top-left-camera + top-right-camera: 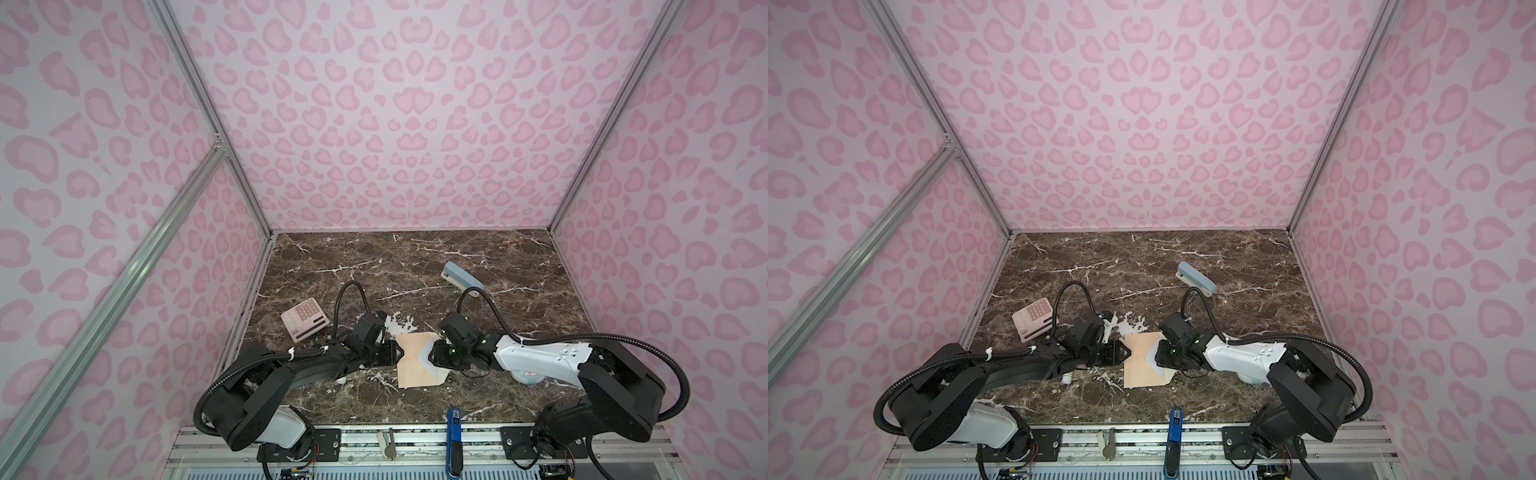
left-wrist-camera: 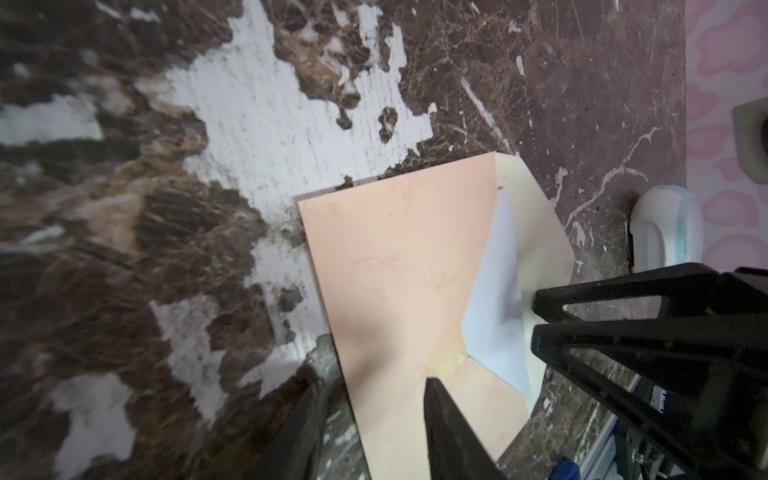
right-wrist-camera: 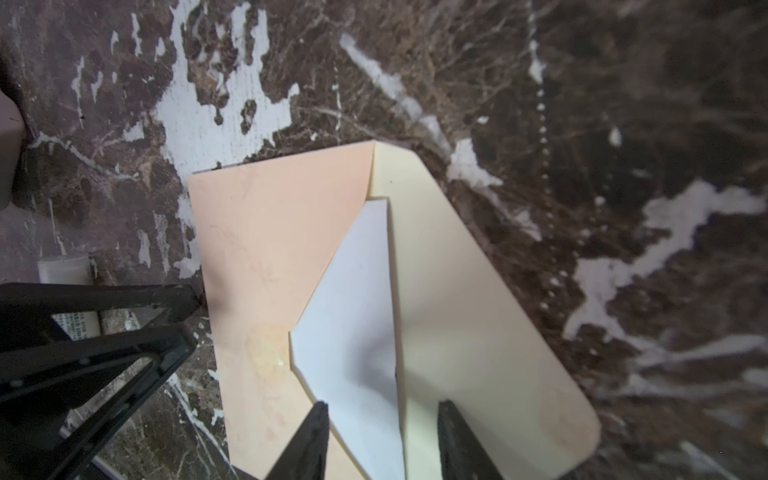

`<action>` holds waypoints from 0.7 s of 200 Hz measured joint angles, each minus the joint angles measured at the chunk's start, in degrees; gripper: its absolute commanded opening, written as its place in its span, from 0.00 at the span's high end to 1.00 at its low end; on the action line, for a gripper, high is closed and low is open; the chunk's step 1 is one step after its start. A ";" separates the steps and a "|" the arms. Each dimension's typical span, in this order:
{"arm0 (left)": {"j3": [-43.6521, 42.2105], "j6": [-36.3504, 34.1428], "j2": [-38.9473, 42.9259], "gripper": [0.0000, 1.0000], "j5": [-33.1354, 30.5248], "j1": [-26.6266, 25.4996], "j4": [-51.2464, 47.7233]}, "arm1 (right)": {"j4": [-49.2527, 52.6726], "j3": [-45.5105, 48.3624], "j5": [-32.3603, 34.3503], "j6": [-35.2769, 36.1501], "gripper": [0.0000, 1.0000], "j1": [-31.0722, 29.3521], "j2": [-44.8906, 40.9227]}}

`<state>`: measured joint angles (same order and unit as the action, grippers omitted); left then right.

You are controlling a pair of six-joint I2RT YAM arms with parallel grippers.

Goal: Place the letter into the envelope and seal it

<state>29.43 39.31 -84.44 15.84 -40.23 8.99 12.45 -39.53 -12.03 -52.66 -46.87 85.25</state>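
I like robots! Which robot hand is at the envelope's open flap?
The right gripper: its jaws reach over the cream flap and white letter. The left gripper sits at the envelope's closed edge.

Peach envelope (image 1: 413,365) cream inside, white letter (image 3: 349,316), brown white-veined table (image 1: 374,270), pink calculator (image 1: 304,320)

One envelope (image 1: 411,365) and one letter (image 3: 353,324), seen only as a white part in the envelope's mouth, are counted on the single desk (image 1: 415,257). With them are counted one pink calculator (image 1: 304,321), one blue-grey stapler (image 1: 462,275), one small white tube (image 1: 340,379) and one pale rounded object (image 1: 527,377) partly hidden under the right arm (image 1: 540,355). Two claws are counted, the left claw (image 1: 395,353) and the right claw (image 1: 433,353), and one blue tool (image 1: 454,436) is seen at the front rail (image 1: 415,451).
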 measured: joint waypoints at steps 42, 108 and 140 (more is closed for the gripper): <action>-0.46 0.24 -1.09 0.63 0.85 0.04 2.93 | -0.17 -0.13 -0.11 -0.02 0.57 0.00 0.72; -0.81 0.33 -0.55 0.62 0.85 0.02 2.80 | -2.21 -0.61 -1.09 -0.09 0.58 0.00 2.08; -0.83 0.33 -0.46 0.63 0.85 0.02 2.67 | -2.29 -0.90 -1.29 -0.11 0.58 -0.07 2.38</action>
<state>28.60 39.64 -84.90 16.69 -40.21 11.66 10.15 -40.42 -13.32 -52.77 -46.94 87.64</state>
